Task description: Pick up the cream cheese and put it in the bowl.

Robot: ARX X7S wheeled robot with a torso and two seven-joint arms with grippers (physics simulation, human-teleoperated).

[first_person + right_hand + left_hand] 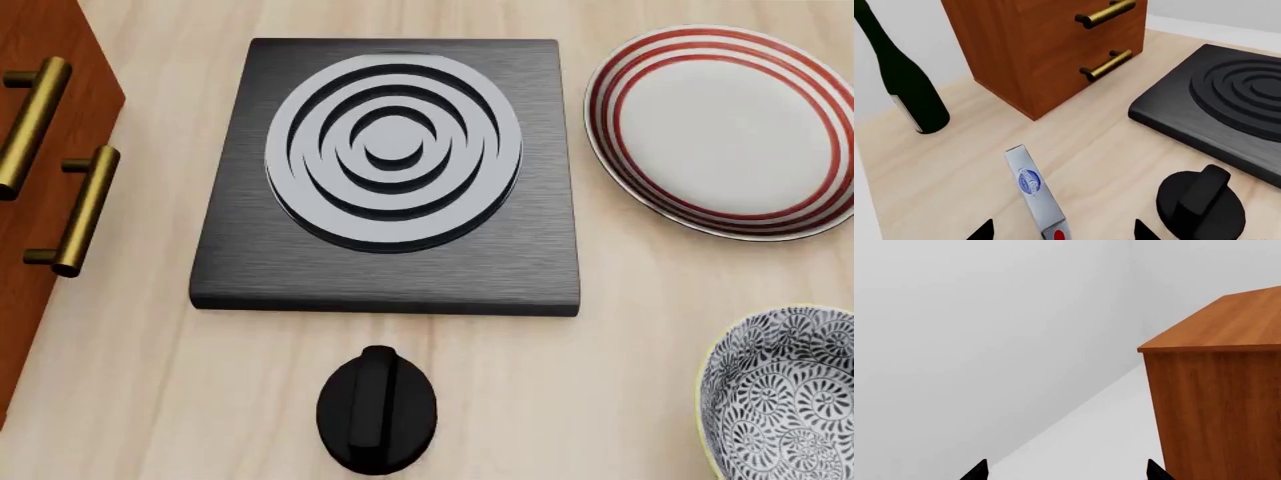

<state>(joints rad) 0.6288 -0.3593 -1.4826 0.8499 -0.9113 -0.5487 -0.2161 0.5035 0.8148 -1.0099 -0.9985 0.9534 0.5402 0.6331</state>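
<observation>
**Cream cheese not yet picked up; the bowl waits empty as far as is seen**

The cream cheese (pixel 1035 192) is seen only in the right wrist view, lying on the pale wooden table (pixel 954 165) at the lower centre of the frame, with a red end flap towards the bottom edge; nothing grips it, so the pick-up is judged not yet done. In the head view the bowl (pixel 787 395) is cut off at the lower right corner, below the red-ringed plate (pixel 727 125); the part of its inside that shows holds nothing; the cream cheese is not shown in that view at all. Everything is therefore left: the grasp, the lift, the carry and the placing.

The right gripper (pixel 1064 232) is shown only by two dark fingertips at the bottom edge, set wide apart, one on each side of the box; the box's near end lies between them, but no contact is seen. The left gripper (pixel 1067 472) is likewise spread, holding nothing, and is pointed at a white wall beside a wooden cabinet (pixel 1217 390), away from the task.
</observation>
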